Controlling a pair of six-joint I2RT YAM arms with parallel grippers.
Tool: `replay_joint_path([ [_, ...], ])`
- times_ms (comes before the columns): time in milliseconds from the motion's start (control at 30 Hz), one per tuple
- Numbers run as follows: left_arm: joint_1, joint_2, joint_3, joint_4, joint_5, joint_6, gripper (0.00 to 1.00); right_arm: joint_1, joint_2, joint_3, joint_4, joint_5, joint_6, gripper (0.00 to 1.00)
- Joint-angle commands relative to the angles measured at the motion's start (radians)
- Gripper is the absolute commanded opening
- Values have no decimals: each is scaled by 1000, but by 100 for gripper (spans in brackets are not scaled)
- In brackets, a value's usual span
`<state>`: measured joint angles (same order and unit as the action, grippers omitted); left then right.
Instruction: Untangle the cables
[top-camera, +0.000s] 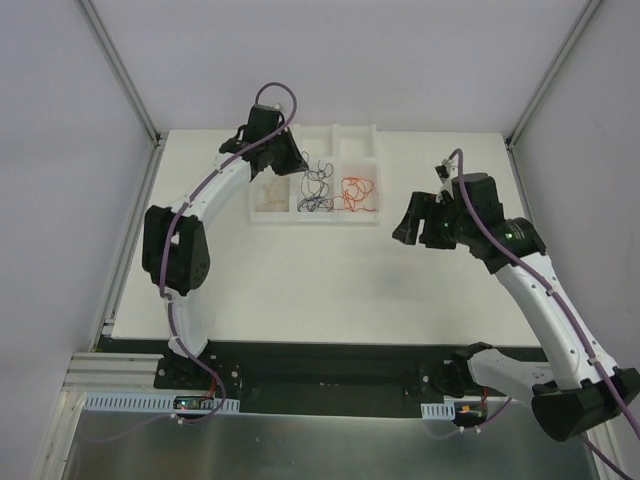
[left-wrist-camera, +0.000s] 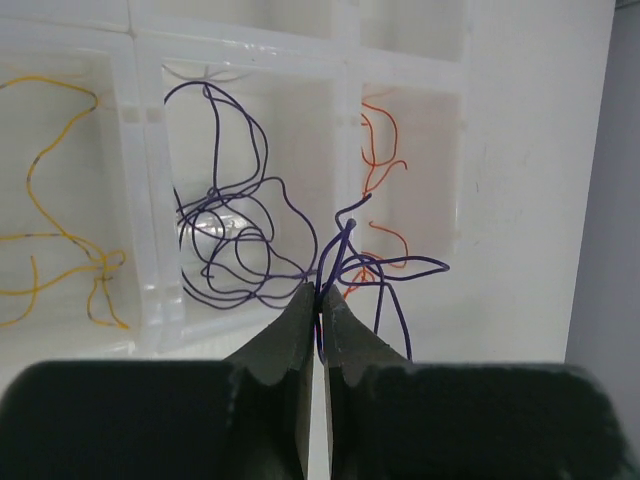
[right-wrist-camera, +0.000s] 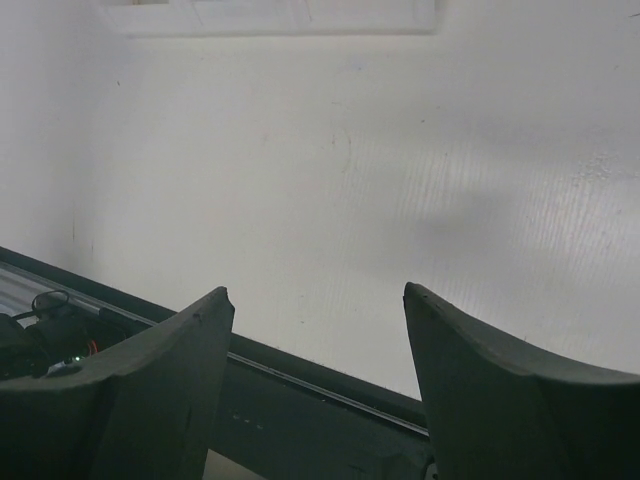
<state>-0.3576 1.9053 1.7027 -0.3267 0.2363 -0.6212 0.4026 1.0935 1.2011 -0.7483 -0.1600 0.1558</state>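
Observation:
The cables lie sorted in a white divided tray (top-camera: 318, 218). A tan wire (top-camera: 272, 193) is in the left compartment, dark purple wires (top-camera: 317, 186) in the middle and red-orange wires (top-camera: 358, 190) on the right. My left gripper (top-camera: 291, 160) hovers at the tray's middle part. In the left wrist view it (left-wrist-camera: 320, 296) is shut on a purple strand (left-wrist-camera: 392, 265) that loops over the tray's near wall, with a bit of orange wire (left-wrist-camera: 352, 289) beside it. The purple tangle (left-wrist-camera: 230, 250) sits behind the fingers. My right gripper (top-camera: 414, 226) (right-wrist-camera: 315, 300) stands open and holds nothing, right of the tray.
In the left wrist view a yellow wire (left-wrist-camera: 60, 180) lies in the tray's left compartment and more orange wire (left-wrist-camera: 376, 150) in the right one. The table's dark front edge (right-wrist-camera: 300, 375) shows under the right fingers. Grey walls enclose the white table (top-camera: 330, 280).

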Motion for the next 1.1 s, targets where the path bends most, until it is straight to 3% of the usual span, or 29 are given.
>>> replay_joint_path([
  [0,17,104,119,-11,40,-52,7,-28,-84,18,-82,48,-13,72],
  [133,17,117,120,-11,35,-40,38,-57,-98,29,-100,45,-59,73],
  [300,17,8,11,-17,-3,40,52,-80,-40,55,-103,10,-85,72],
  [567,-3,-265,-285,-17,70,89,55,-82,-9,25,-30,-59,-55,73],
  [733,-38,-448,-498,47,110,20,57,-81,-78,-49,75,-1,-41,80],
  [1000,-86,-597,-473,178,103,12,60,-82,-214,-55,96,152,-64,100],
  [1067,-86,-656,-465,198,81,32,63,-84,-259,-61,104,224,-33,96],
])
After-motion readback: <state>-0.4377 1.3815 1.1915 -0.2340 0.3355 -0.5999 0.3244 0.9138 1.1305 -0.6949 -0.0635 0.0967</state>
